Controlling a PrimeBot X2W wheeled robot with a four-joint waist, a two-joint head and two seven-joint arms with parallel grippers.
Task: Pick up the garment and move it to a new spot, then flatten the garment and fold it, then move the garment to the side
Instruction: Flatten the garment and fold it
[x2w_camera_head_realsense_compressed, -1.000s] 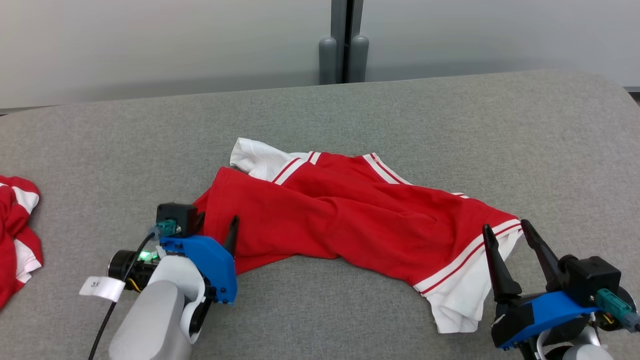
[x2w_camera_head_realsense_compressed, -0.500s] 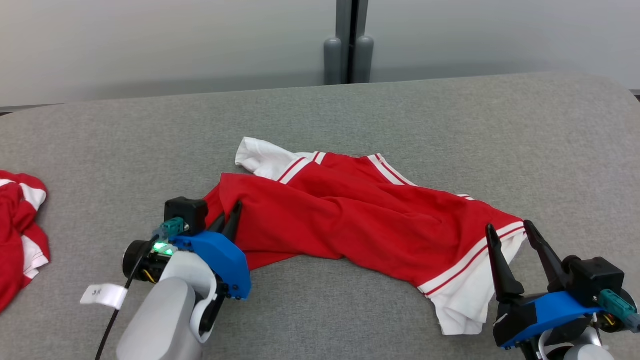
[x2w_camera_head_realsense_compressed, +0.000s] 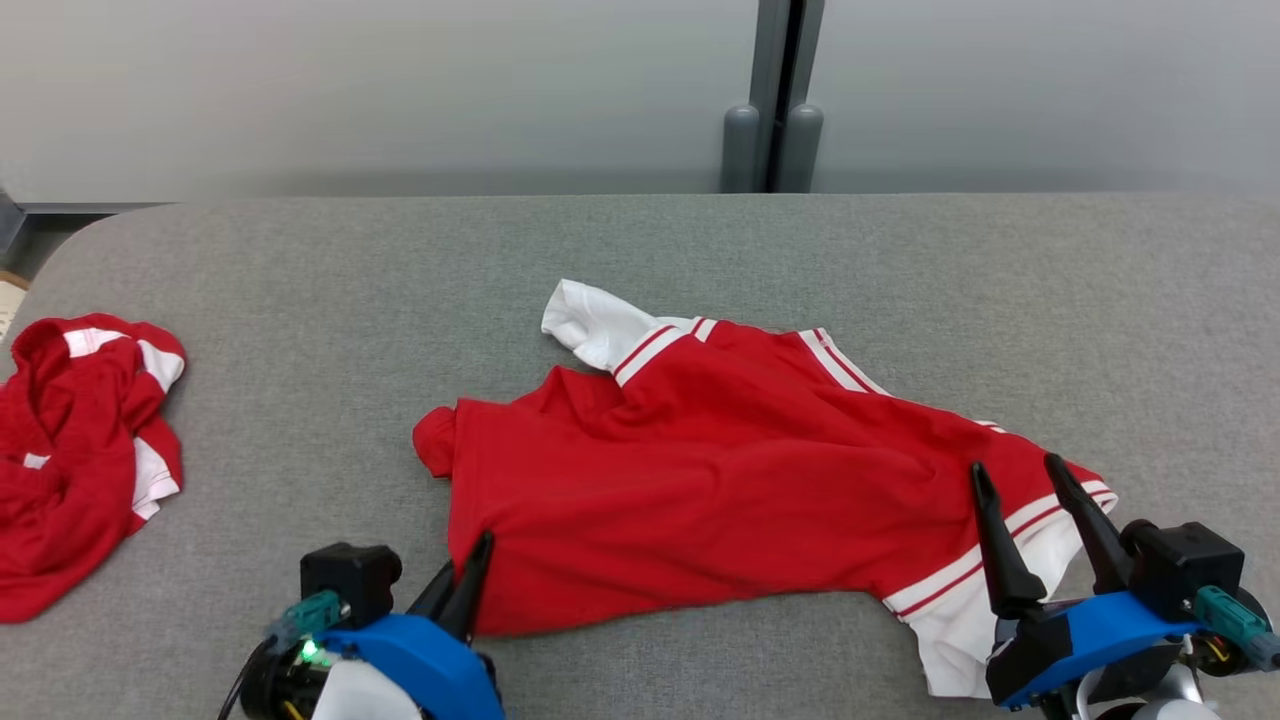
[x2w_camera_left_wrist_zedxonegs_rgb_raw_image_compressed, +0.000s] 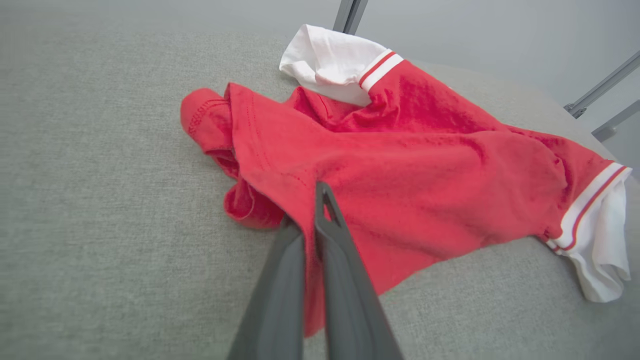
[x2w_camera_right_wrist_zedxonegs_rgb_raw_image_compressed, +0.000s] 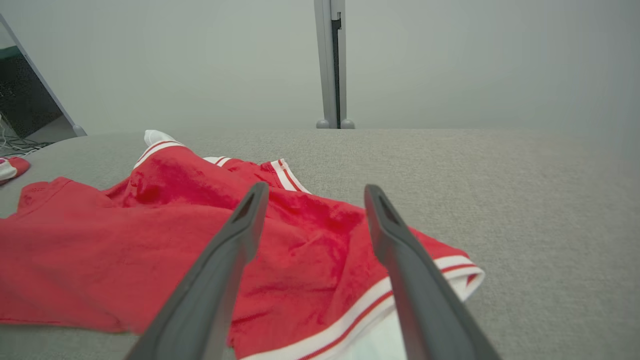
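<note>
The garment (x2w_camera_head_realsense_compressed: 720, 470) is a red shirt with white, red-striped sleeves, lying rumpled across the middle of the grey table (x2w_camera_head_realsense_compressed: 300, 270). My left gripper (x2w_camera_head_realsense_compressed: 470, 560) is shut on the shirt's near-left hem. In the left wrist view the left gripper (x2w_camera_left_wrist_zedxonegs_rgb_raw_image_compressed: 307, 205) pinches the red cloth (x2w_camera_left_wrist_zedxonegs_rgb_raw_image_compressed: 425, 165), with the hem bunched just beyond the fingers. My right gripper (x2w_camera_head_realsense_compressed: 1015, 465) is open over the right sleeve and holds nothing. From the right wrist, the right gripper (x2w_camera_right_wrist_zedxonegs_rgb_raw_image_compressed: 316, 189) has its fingers spread wide above the garment (x2w_camera_right_wrist_zedxonegs_rgb_raw_image_compressed: 150, 225) and its striped cuff.
A second red and white garment (x2w_camera_head_realsense_compressed: 80, 450) lies crumpled at the table's left edge. Two grey posts (x2w_camera_head_realsense_compressed: 772, 150) stand behind the table's far edge against a pale wall. Bare grey tabletop stretches beyond and to the right of the shirt.
My left gripper has shut on the shirt's near-left hem and drawn it toward the table's near edge, spreading the cloth. The head camera has shifted. The right gripper stays open.
</note>
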